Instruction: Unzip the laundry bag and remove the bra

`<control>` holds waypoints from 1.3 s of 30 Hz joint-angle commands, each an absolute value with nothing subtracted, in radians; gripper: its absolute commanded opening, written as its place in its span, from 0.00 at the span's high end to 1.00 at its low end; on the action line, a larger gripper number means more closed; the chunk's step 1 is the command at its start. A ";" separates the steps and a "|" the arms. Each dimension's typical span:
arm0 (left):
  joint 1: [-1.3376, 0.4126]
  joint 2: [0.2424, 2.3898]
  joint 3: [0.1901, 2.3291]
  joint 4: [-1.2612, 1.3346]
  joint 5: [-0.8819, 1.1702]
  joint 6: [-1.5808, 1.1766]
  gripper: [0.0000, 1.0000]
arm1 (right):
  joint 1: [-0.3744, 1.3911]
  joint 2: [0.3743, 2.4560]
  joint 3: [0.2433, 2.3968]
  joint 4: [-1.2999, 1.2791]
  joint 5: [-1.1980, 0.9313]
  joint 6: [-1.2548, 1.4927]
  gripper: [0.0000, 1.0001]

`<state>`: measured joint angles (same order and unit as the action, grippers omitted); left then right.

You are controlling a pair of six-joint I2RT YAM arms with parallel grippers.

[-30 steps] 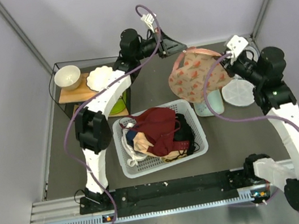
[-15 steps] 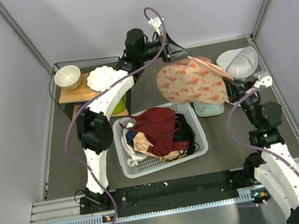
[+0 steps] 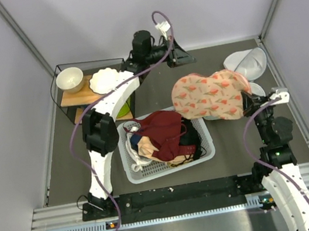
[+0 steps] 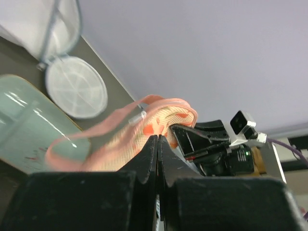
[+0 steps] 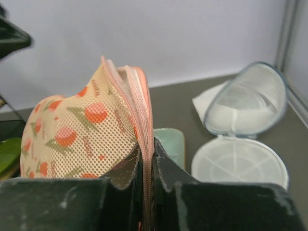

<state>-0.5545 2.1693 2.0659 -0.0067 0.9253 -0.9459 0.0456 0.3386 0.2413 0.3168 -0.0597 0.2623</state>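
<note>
The laundry bag (image 3: 210, 95), a peach-pink mesh pouch with red flowers, hangs in the air right of centre, above the basket's far right corner. My right gripper (image 3: 246, 102) is shut on its pink zipper edge, and the zipper band runs between the jaws in the right wrist view (image 5: 146, 147). My left gripper (image 3: 185, 59) is shut and holds nothing, behind the bag and apart from it. In the left wrist view its tips (image 4: 158, 138) point at the bag (image 4: 161, 122), and a zipper pull (image 4: 137, 116) sits on the loose pink band. The bra is hidden.
A white basket (image 3: 207, 149) of clothes, with a maroon garment (image 3: 165, 128) on top, stands in the middle. A mint tray (image 5: 171, 144) lies under the bag. White mesh domes (image 3: 248, 64) and a round lid (image 5: 240, 163) lie at right. A shelf with a bowl (image 3: 69, 79) and plate (image 3: 103, 81) stands at left.
The bag has come away from my left gripper and moved down and to the right with my right gripper. The right arm has pulled back toward the near edge.
</note>
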 commanded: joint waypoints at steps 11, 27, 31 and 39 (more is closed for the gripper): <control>-0.517 2.080 1.991 0.169 0.828 -0.927 1.00 | 0.005 0.503 0.526 -0.009 0.016 0.181 0.89; -0.574 1.990 1.901 0.008 0.756 -0.782 1.00 | -0.269 0.773 0.730 -0.437 0.132 0.406 0.14; -0.606 1.977 1.890 -0.023 0.762 -0.749 1.00 | -0.293 0.847 0.700 -0.414 0.156 0.452 0.14; -0.660 1.950 1.829 -0.055 0.795 -0.689 1.00 | -0.379 0.892 0.503 -0.218 0.110 0.442 0.12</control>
